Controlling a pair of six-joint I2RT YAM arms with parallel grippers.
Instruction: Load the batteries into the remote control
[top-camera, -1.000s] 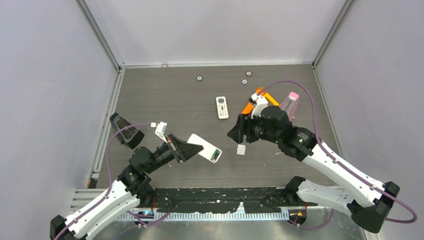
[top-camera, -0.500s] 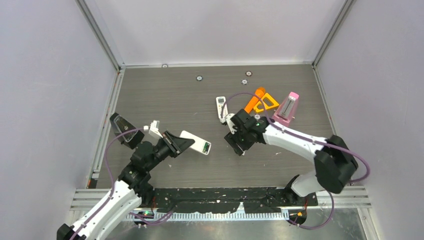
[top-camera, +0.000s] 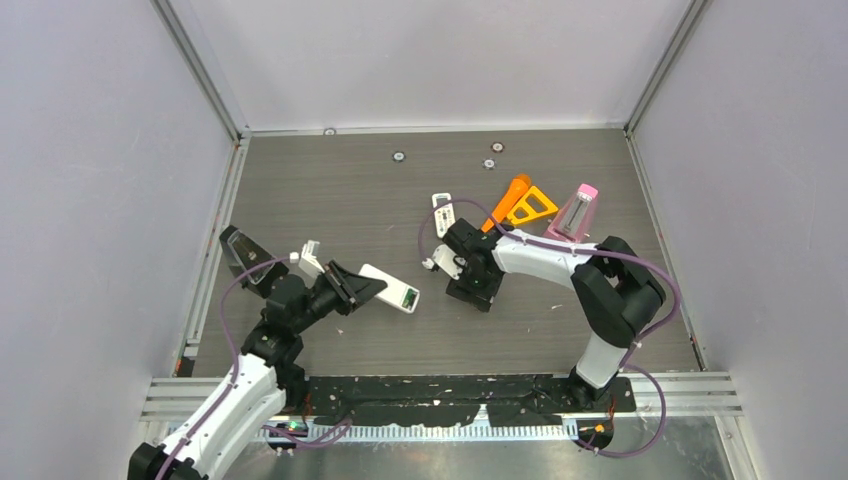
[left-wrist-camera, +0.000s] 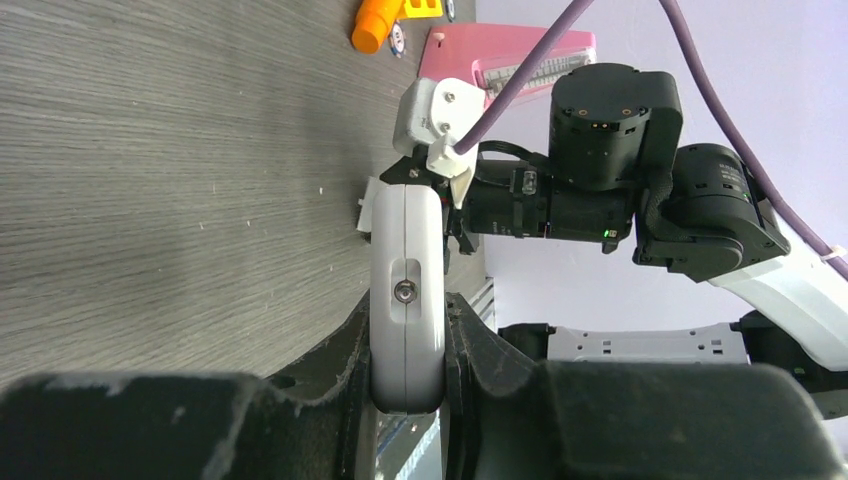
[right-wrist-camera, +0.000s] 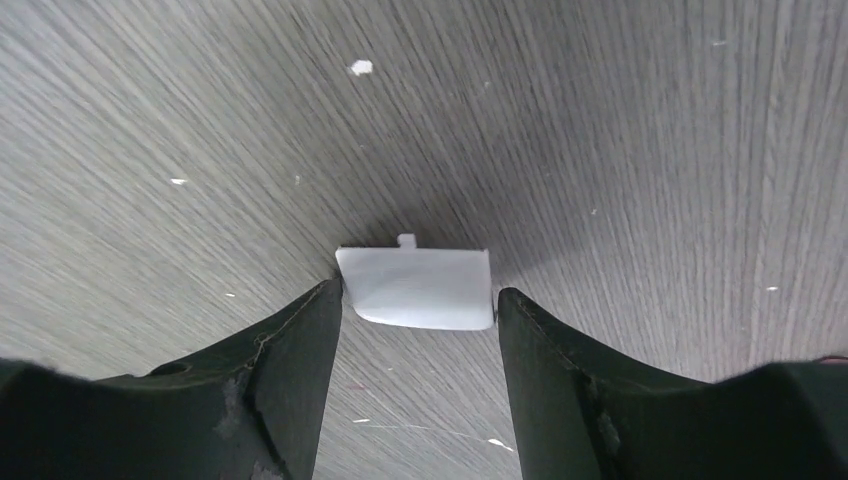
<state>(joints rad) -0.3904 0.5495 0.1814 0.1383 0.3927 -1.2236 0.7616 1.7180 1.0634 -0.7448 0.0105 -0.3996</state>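
while the left gripper (left-wrist-camera: 405, 345) is clenched on the slim white plastic remote control (left-wrist-camera: 405, 240), holding it edge-on, the right gripper (right-wrist-camera: 420, 300) hangs released, jaws apart astride a small flat white plastic cover (right-wrist-camera: 415, 285) lying on the grey wood-grain table (right-wrist-camera: 600, 120), just beside both its ends.

near end of white remote (left-wrist-camera: 405, 240) deep in left gripper (left-wrist-camera: 405, 345); small remote (top-camera: 440, 204) crossed by right arm's cable

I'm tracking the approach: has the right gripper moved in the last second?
Yes. The right gripper moved toward the near edge, away from the orange tool; its open jaws now flank the small white cover on the table.
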